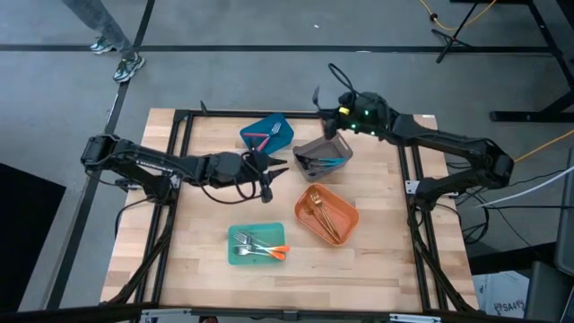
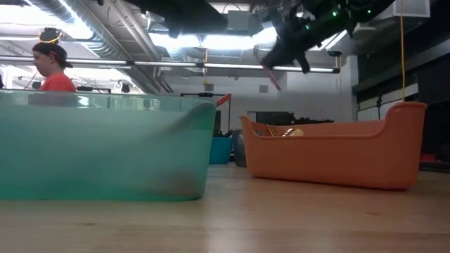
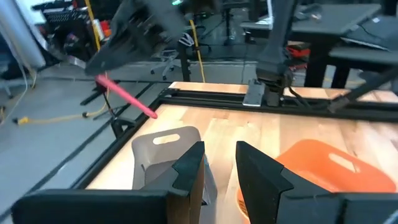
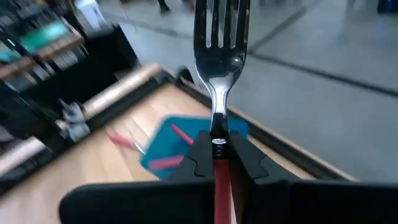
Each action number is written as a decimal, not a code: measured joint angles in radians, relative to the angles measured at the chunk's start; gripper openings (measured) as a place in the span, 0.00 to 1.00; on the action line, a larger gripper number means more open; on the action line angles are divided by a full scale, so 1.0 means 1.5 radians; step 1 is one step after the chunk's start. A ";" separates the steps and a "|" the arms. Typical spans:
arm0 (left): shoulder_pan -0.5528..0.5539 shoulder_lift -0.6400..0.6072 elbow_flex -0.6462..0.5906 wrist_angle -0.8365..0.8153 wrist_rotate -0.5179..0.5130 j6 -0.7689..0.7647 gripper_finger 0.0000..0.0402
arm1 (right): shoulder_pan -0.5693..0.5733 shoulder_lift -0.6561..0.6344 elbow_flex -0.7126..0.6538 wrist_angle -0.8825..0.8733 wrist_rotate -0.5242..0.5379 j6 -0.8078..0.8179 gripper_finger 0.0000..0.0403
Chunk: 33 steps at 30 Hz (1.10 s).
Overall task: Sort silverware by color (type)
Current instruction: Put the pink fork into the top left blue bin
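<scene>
My right gripper [image 4: 217, 140] is raised above the table's far side, near the grey bin [image 1: 321, 154], and is shut on a fork [image 4: 219, 43] with silver tines and a red-pink handle. The handle also shows in the left wrist view [image 3: 127, 96] and in the low view [image 2: 271, 76]. My left gripper [image 3: 221, 168] stands open over the table's middle [image 1: 272, 170] with nothing between its fingers. Pink-handled pieces lie in the blue bin [image 1: 267, 133]. Blue-handled ones lie in the grey bin, gold ones in the orange bin [image 1: 327, 213] and orange-handled forks in the teal bin [image 1: 256, 244]. My right gripper pinches the fork between its two fingers where the silver neck meets the red-pink handle [image 4: 217, 148]. The fork lies across the fingers, with the tines sticking up above them and the handle [image 3: 134, 101] slanting away below the gripper. The fork is lifted clear of the table and bins.
The four bins cluster at the table's middle and far side. A black frame [image 1: 408, 170] runs around the wooden top. The near part of the table is bare wood [image 1: 359, 269]. A person in a red shirt [image 2: 53, 70] is in the room behind.
</scene>
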 joint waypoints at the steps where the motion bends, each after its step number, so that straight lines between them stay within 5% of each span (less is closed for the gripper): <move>1: 0.006 0.000 0.000 0.000 0.000 -0.012 0.21 | 0.016 0.000 0.000 0.021 0.016 0.004 0.01; 16: 0.054 0.000 0.000 0.000 -0.001 -0.037 0.22 | 0.212 0.088 0.000 0.339 0.152 -0.013 0.01; 33: 0.066 0.000 0.000 0.000 -0.091 -0.035 0.22 | 0.249 0.186 0.000 0.472 0.215 -0.017 0.01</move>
